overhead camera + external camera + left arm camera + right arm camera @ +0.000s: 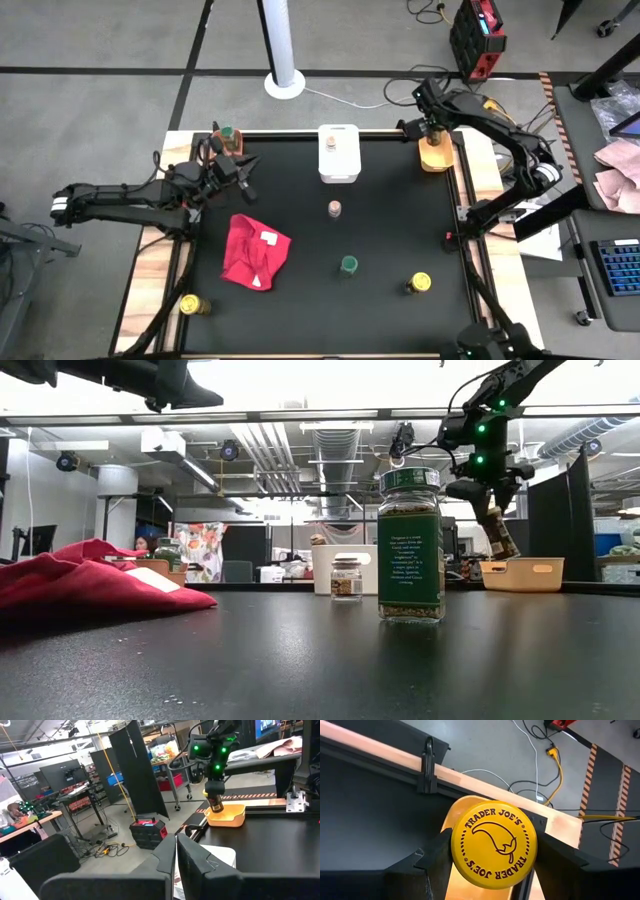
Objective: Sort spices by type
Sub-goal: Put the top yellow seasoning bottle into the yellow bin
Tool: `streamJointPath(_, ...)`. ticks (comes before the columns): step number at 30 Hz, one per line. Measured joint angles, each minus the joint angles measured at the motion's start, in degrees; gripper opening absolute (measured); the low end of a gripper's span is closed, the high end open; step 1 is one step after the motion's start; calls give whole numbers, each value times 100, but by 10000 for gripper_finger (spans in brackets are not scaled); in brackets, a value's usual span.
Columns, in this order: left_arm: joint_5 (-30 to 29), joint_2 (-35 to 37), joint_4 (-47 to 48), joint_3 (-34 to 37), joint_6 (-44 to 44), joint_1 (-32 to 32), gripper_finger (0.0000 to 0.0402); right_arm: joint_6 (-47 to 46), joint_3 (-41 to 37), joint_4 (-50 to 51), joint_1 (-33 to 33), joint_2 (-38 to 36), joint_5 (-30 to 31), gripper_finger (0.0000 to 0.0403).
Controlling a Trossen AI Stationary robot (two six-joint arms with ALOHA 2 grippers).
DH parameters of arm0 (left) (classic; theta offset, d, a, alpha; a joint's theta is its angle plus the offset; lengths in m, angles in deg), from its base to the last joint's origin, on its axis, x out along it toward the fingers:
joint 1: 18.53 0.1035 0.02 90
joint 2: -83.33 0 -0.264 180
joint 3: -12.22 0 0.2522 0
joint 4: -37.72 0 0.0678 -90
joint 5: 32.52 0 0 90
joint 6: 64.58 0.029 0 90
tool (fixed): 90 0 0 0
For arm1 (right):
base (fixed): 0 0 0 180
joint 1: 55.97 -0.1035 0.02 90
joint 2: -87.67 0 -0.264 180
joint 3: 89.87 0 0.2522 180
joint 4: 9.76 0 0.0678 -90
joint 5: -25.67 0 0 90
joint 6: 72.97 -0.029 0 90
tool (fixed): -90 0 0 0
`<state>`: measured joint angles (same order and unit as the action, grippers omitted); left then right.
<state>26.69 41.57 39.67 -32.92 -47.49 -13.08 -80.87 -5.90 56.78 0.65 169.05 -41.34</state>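
Note:
My right gripper point(432, 128) hangs over the yellow bin point(437, 157) at the table's far right, shut on a spice jar with a yellow lid point(494, 844). My left gripper point(236, 176) is shut on nothing and hovers level at the far left. It is beside an orange bin point(228, 141) holding a green-lidded jar. A white bin point(338, 160) holds a pale-lidded jar point(331, 144). Standing upright on the black mat are a pink-lidded jar point(335, 208), a green-lidded jar point(348, 264) and a yellow-lidded jar point(419, 284). My right gripper pinches the jar at its lid end point(455, 847) between its two fingers point(432, 865), one on each side. The fingers slant down from above. The jar point(497, 530) hangs tilted below them, its base lowest, clear above the yellow bin point(522, 573).
A crumpled red cloth point(255, 250) lies on the mat at the left. Another yellow-lidded jar point(190, 304) stands off the mat at the near left corner. The mat's middle and near edge are bare between the jars.

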Motion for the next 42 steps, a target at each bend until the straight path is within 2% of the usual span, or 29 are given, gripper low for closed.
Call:
streamJointPath(26,-11,0,2,0,25,0,0,-2,-836,-1186,-63,26,151,221)
streamJointPath(33,-11,0,4,0,26,0,0,-101,-847,-1193,-63,26,157,221)
streamJointPath(42,-11,-2,4,0,24,1,0,224,-952,-1166,-63,26,122,221)
